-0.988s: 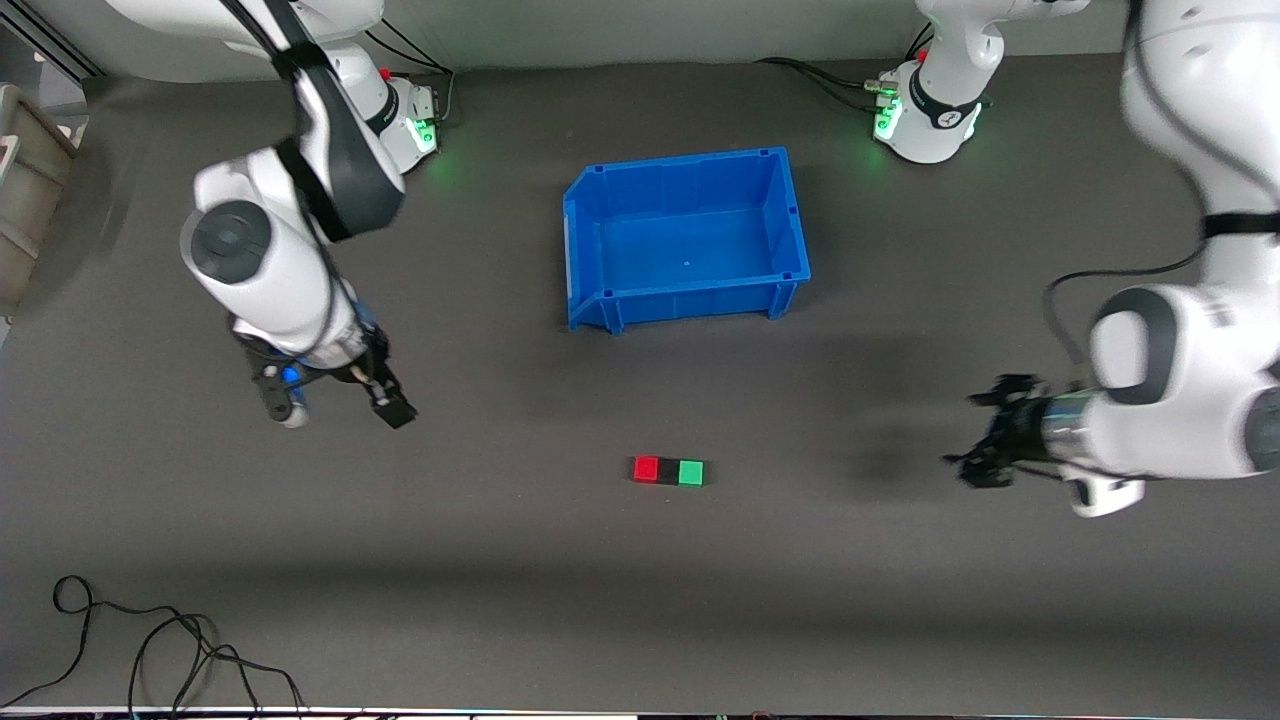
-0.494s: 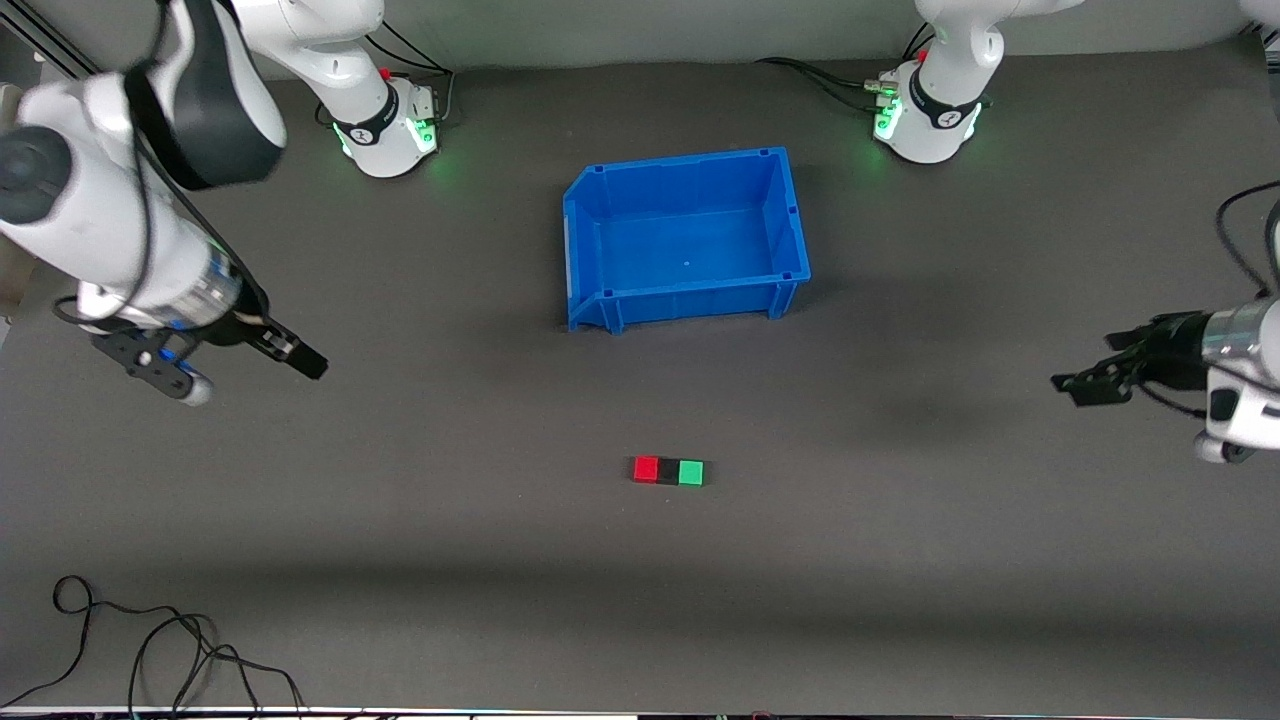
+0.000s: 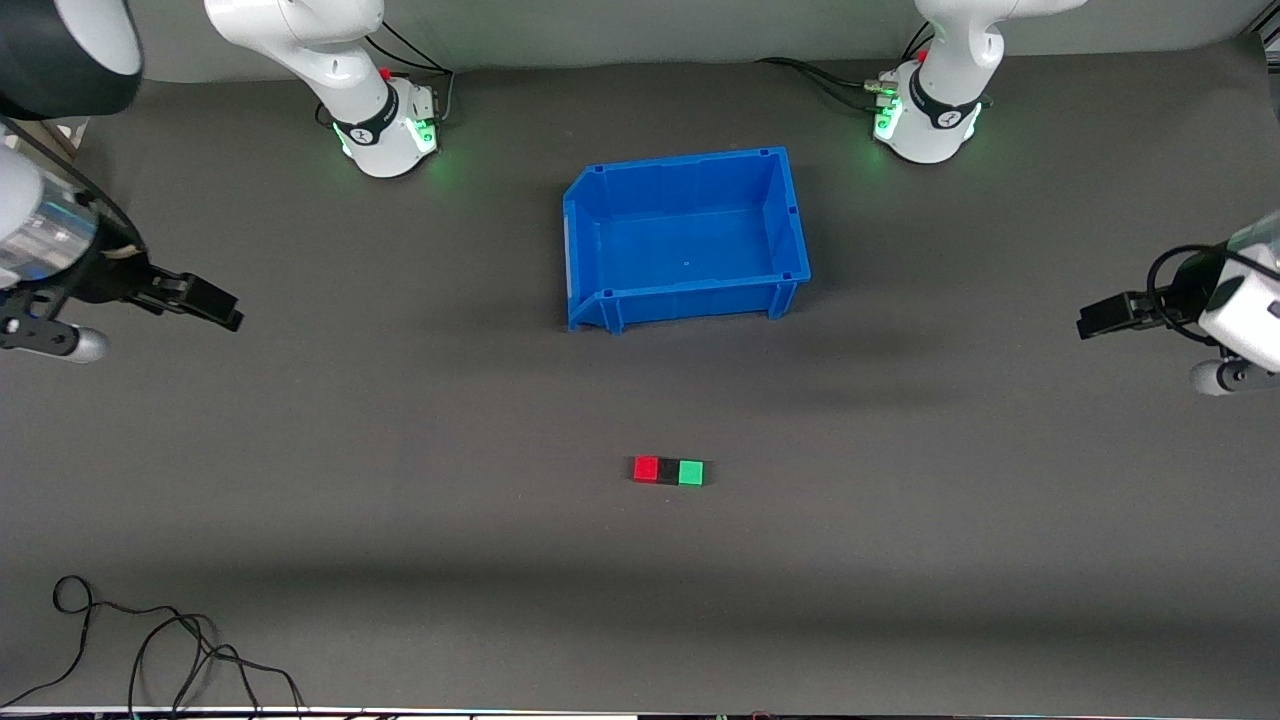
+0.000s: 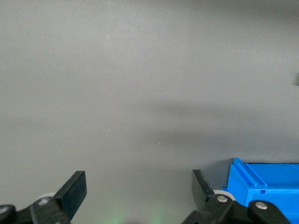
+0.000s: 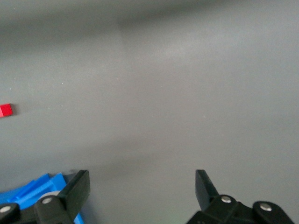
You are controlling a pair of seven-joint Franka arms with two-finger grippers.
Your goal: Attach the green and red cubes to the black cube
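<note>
A red cube (image 3: 646, 468), a black cube (image 3: 668, 472) and a green cube (image 3: 690, 472) lie in one touching row on the grey mat, the black one in the middle. The row lies nearer to the front camera than the blue bin. My right gripper (image 3: 212, 303) is open and empty, up over the mat at the right arm's end of the table. Its wrist view (image 5: 142, 186) shows the red cube (image 5: 5, 110) at the frame's edge. My left gripper (image 3: 1100, 320) is open and empty over the left arm's end; its wrist view (image 4: 138, 186) shows no cubes.
An empty blue bin (image 3: 600, 190) stands mid-table between the arm bases and the cubes; it also shows in the left wrist view (image 4: 266, 186) and the right wrist view (image 5: 32, 191). A loose black cable (image 3: 150, 640) lies near the front edge at the right arm's end.
Both arms have swung outward from the middle of the table toward their own ends. The three cubes have not moved.
</note>
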